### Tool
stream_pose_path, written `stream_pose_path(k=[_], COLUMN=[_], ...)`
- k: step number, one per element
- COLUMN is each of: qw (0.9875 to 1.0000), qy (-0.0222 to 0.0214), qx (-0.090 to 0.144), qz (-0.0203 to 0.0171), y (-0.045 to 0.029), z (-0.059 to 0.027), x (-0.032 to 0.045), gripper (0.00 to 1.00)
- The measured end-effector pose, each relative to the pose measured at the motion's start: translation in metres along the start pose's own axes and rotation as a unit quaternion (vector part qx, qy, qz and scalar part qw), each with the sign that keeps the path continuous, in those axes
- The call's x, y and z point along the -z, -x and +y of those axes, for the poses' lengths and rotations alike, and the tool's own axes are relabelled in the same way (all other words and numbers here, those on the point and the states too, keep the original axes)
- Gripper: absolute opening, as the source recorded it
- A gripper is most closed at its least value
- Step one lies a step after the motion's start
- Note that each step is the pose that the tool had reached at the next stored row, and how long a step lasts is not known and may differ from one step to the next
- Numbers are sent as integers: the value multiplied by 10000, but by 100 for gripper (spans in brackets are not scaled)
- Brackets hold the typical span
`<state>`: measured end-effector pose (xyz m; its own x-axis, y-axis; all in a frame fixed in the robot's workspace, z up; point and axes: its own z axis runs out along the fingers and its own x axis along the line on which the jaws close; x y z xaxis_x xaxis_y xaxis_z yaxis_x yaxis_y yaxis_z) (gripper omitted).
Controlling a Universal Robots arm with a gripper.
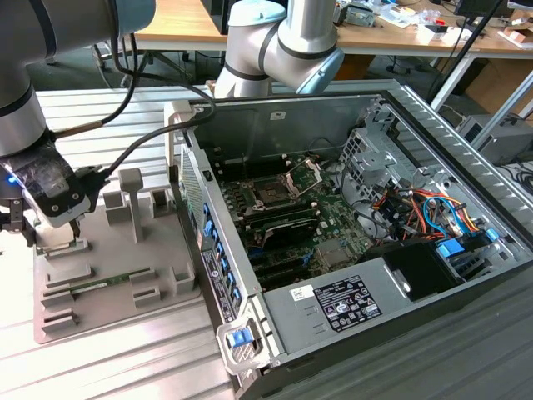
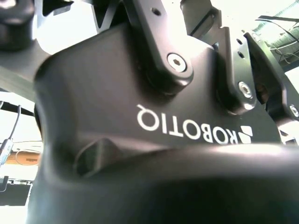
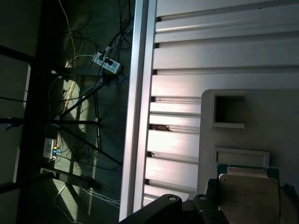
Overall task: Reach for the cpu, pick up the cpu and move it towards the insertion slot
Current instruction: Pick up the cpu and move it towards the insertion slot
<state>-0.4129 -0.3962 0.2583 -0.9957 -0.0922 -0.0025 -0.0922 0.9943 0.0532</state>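
One arm (image 1: 25, 100) on this rig, and it's over at the exterior view's left with the hand (image 1: 48, 229) down low over the grey tray (image 1: 117, 292). The hand is part open, but I'm not calling a grip.

In the first wrist view the cpu (image 3: 247, 198) is lying flat on that tray, silvery top with a strip of green along one edge. The hand's dark linkage sits just beside it; touching or not, I can't say. A square pocket (image 3: 227, 109) in the tray is near the cpu, with a shallow rectangular recess (image 3: 240, 156) between them. The tray rests on the slatted metal table (image 1: 108, 367).

Moving right in the exterior view, the open computer case (image 1: 275, 125) lies next to the tray. The insertion slot (image 1: 273, 193) is on the green board (image 1: 337, 218) inside, dark centre and shiny metal frame, well apart from the hand. Orange and blue cables (image 1: 425, 208) bunch up toward the exterior view's right.
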Motion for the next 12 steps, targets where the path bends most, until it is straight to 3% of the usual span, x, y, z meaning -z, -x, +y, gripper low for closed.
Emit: stream_pose_path(k=[12], qw=[10000], qy=[1], qx=[0], qz=[0], y=[0], z=[1], x=[26], gripper=[54])
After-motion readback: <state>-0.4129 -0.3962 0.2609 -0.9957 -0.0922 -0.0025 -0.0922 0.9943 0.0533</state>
